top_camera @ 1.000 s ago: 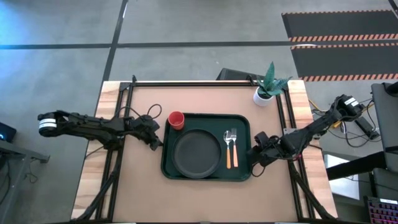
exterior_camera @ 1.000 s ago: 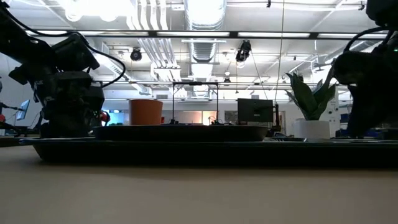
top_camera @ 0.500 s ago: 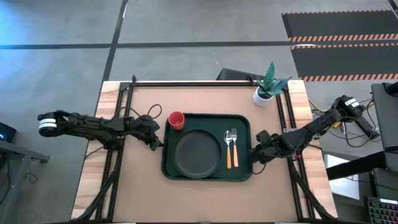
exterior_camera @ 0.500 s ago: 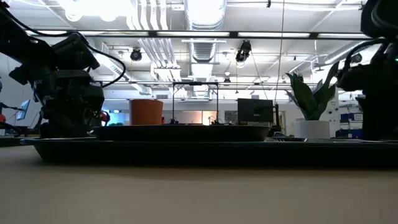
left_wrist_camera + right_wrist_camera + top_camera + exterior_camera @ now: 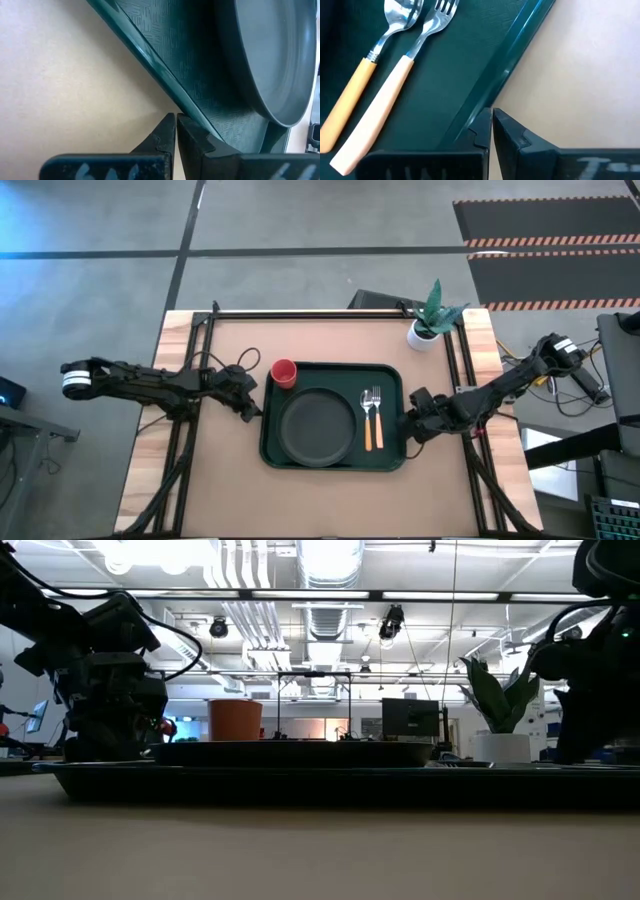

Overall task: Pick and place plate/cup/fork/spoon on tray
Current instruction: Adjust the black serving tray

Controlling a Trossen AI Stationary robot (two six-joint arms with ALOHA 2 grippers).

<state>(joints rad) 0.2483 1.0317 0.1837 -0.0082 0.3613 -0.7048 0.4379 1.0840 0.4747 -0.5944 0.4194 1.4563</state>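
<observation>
Both the left gripper [image 5: 252, 409] and right gripper [image 5: 408, 426] are closed beside the tray [image 5: 385, 455] rims, fork [image 5: 376, 416] and spoon [image 5: 366, 418] lying side by side, tines and bowl pointing toward the far edge.

Overhead, table-level and close wrist cameras share the tray [image 5: 332, 464].

Two slim black jointed arms trailing dark cables, the left arm [image 5: 150, 383] white-banded at its base.

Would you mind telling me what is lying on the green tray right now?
On the tray lie the plate, the spoon and the fork, side by side. The cup stands at its far left corner. Whatever lies beneath the plate is covered.
</observation>
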